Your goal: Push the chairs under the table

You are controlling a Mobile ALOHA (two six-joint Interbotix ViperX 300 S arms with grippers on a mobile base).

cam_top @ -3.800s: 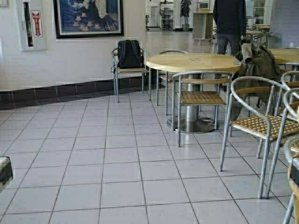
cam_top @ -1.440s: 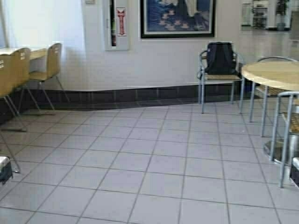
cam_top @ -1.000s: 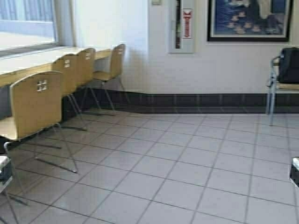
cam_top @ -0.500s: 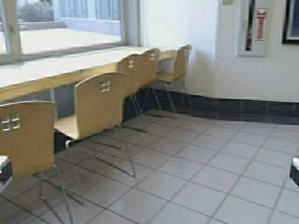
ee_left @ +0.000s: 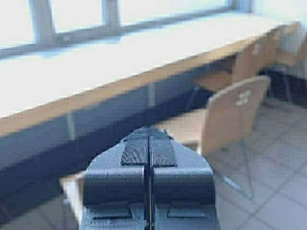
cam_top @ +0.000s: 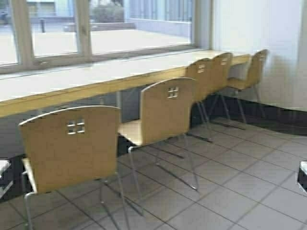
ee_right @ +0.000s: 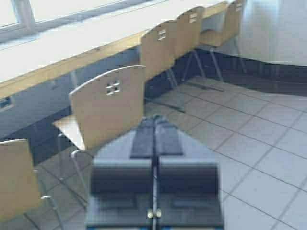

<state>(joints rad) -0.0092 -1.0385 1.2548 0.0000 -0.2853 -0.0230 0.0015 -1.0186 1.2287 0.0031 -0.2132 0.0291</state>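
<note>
Here the long light-wood table runs along the wall under a wide window, and everything else is placed against it. Five tan plywood chairs stand in a row on its open side, all with backrests turned away from the counter and toward the room. The nearest chair and the second chair both sit pulled out, their seats out in front of the yellowish front edge and their thin metal legs on the grey tiled floor. Farther along the table, two more chairs stand close together, backrests nearly overlapping and nearer the counter edge. The last chair stands at the far end of the table, by the white wall with its dark base strip.

The left gripper hangs short of the table, pointing at its front edge, with the nearest chair's seat showing below it; its fingers are pressed together with only a thin seam between them, holding nothing. The right gripper hovers over the tiles on the room side of the chair row, aimed toward the second chair, well apart from it; its fingers are likewise closed flat against each other and empty. Neither gripper touches a chair or the table.
</note>
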